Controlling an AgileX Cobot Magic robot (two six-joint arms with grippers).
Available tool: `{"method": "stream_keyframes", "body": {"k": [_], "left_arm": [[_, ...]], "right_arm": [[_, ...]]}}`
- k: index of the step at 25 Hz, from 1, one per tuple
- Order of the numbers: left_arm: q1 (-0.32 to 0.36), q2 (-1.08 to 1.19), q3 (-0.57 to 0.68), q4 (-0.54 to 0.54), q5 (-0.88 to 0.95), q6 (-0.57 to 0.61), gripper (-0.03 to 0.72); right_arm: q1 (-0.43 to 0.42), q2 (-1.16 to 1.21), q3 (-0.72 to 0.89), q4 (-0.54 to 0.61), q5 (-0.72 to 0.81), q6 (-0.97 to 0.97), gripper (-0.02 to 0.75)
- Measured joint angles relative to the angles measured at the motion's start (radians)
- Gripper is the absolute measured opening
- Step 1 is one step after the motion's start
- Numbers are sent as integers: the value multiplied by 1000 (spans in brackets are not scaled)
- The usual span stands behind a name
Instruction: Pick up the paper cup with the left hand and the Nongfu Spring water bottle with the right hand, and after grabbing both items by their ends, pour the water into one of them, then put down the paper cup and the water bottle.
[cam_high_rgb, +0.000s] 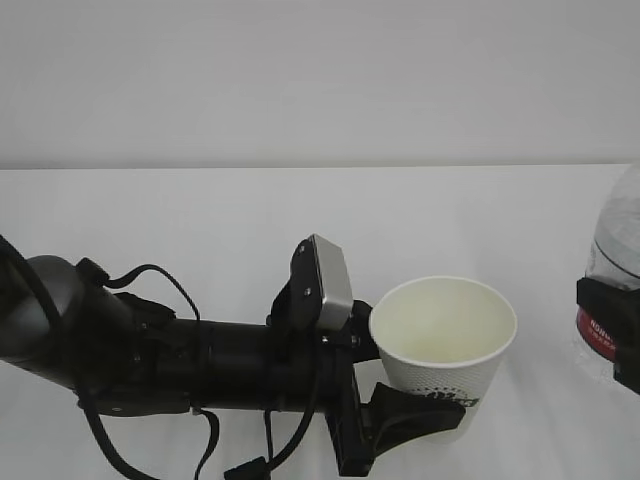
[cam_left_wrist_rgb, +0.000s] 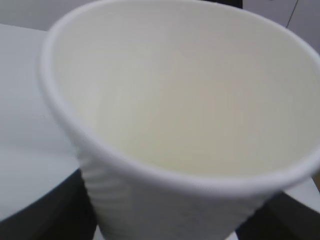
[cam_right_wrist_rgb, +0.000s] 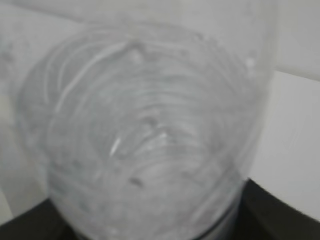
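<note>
Paper cup (cam_high_rgb: 445, 340): upright in left gripper (cam_high_rgb: 400, 415), mouth open for pouring; bottle (cam_high_rgb: 615, 265): far right, clamped by right gripper (cam_high_rgb: 612, 325)

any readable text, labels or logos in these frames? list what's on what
Nothing can be quoted reliably.
Paper cup: dark print low on its side, next to the left gripper; partly hidden and too small to read.
Nongfu Spring water bottle: red label at the frame's right edge with small white marks, cut off and too blurred to read, partly behind the right gripper.
Both wrist views: no text visible.
</note>
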Motion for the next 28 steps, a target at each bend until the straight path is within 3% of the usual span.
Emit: {"method": "stream_keyframes", "body": {"k": [7,28], "left_arm": [[0,0,0,4,17,-12,545],[0,0,0,22,26,-25,543]], "right_arm": [[0,-1,-12,-4,82,-107,449],[0,-1,-17,-4,84,-389,449]]}}
